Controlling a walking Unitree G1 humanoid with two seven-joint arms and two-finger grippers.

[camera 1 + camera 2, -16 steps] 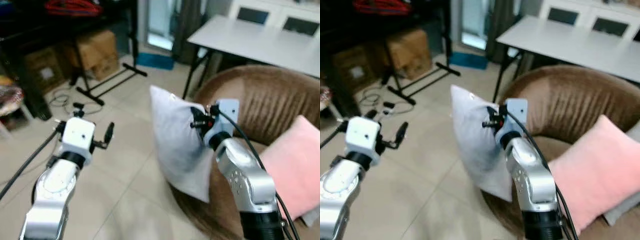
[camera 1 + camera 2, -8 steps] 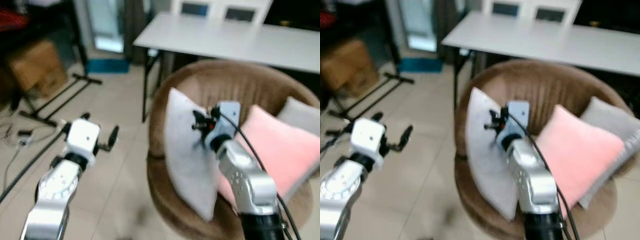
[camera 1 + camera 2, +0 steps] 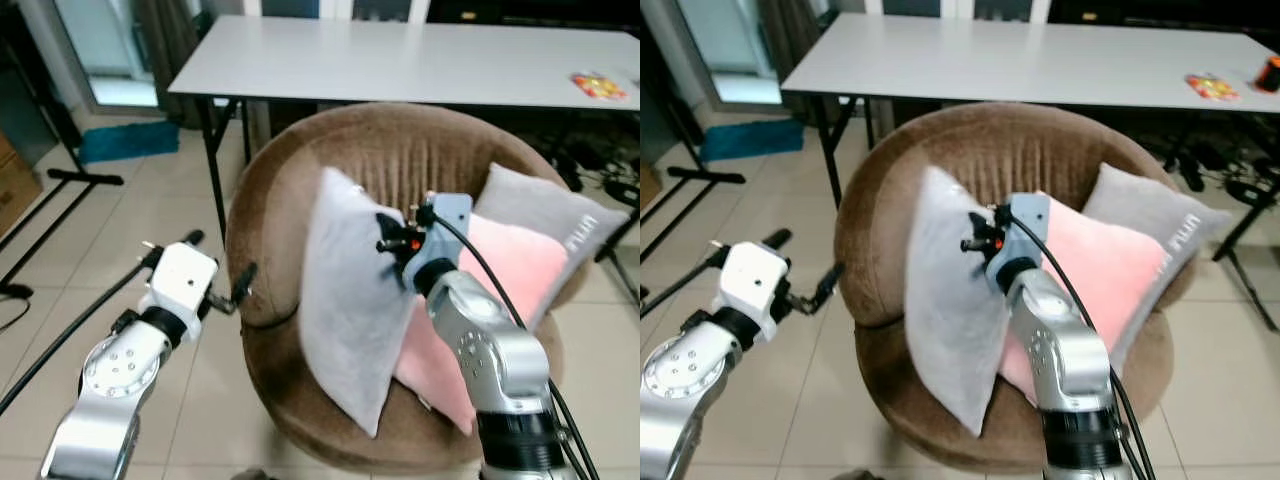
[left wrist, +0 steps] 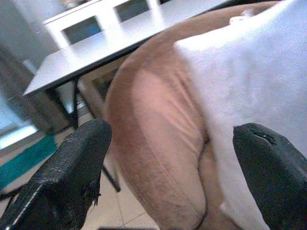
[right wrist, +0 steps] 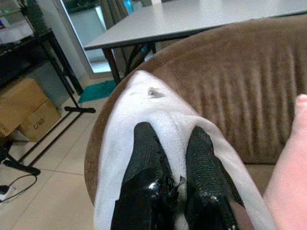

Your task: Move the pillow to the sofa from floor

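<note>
Pillow [image 3: 345, 310] fabric is pinched at its upper edge by the clenched right pincer [image 5: 175, 158] and held upright over the seat of the round brown sofa [image 3: 400, 165], against a pink cushion [image 3: 500, 270] (a grey one [image 3: 545, 215] lies behind). The left pincer [image 4: 168, 158] is spread wide beside the sofa's outer wall. A white table [image 3: 400, 60] stands beyond.

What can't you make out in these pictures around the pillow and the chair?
- Chair seat: partly hidden in both eye views by the white pillow and pink cushion.
- Colourful item on the table: too small to identify.
</note>
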